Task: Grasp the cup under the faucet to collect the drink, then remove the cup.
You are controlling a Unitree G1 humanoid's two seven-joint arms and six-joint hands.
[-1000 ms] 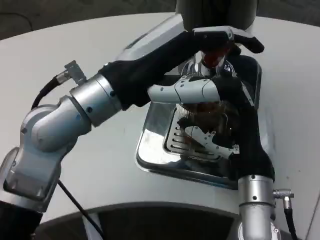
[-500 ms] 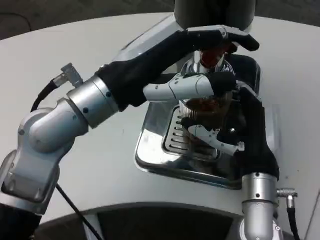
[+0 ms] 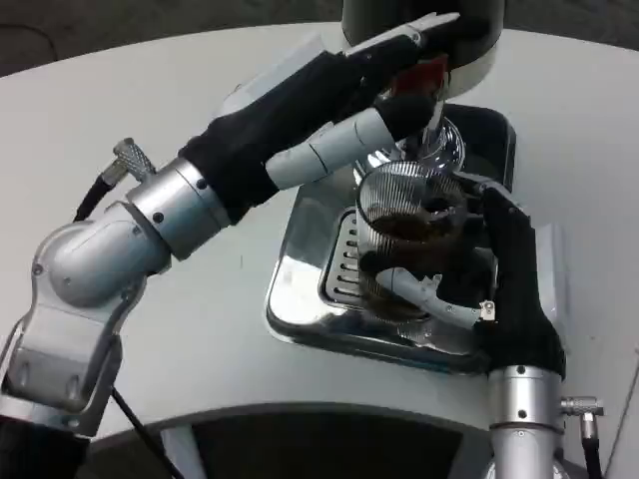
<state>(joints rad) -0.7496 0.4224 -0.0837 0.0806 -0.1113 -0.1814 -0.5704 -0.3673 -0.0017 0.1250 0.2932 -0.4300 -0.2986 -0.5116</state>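
Cup (image 3: 404,239) w/ dark drink in right robot hand (image 3: 469,274) grip; left robot hand (image 3: 384,75) fingers on faucet (image 3: 424,85) lever.

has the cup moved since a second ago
Yes. The cup, held in the right robot hand, has shifted only slightly and is still under the faucet, over the grate of the steel drip tray.

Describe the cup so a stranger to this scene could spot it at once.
On the white table lies a shiny steel drip tray beneath a dispenser. Over its slotted grate, the right hand holds the cup: clear, ribbed plastic with dark drink inside, the only see-through thing there.
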